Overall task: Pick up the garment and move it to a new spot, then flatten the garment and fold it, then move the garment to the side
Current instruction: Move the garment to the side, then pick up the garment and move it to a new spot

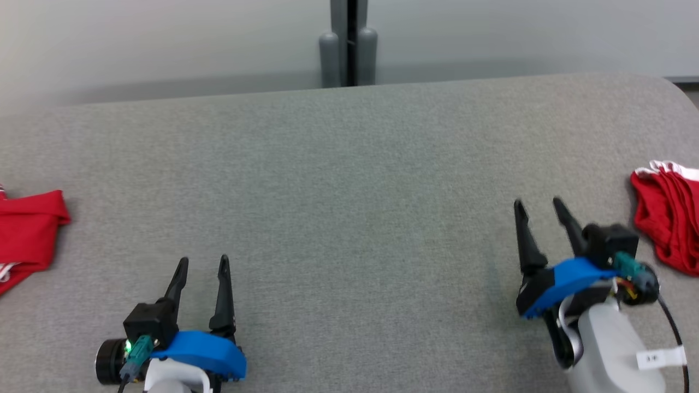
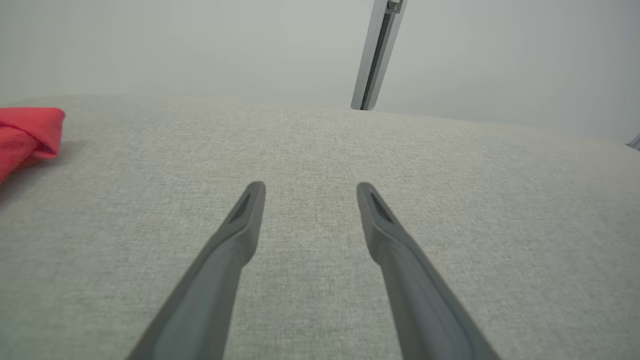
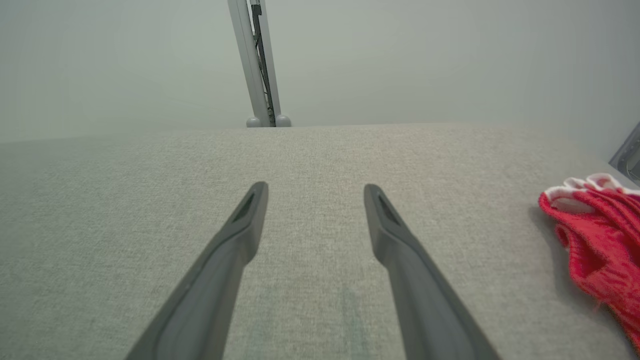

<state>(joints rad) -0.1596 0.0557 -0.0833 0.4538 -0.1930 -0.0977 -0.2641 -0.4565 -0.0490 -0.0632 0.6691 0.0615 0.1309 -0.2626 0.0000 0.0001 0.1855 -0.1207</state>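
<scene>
I'm looking down at a wide surface (image 1: 349,180) covered in grey woven fabric, with a rounded far right corner. Two things lie on it, well apart, one at each side. On my left is a flat red garment (image 1: 27,234), folded over, with a bit of white trim at its near edge; the head view's edge cuts off much of it. On my right is a bunched red garment (image 1: 669,218), heaped in ridges, with a white band at its far end. The broad stretch of grey cloth between them looks smooth and even.
</scene>
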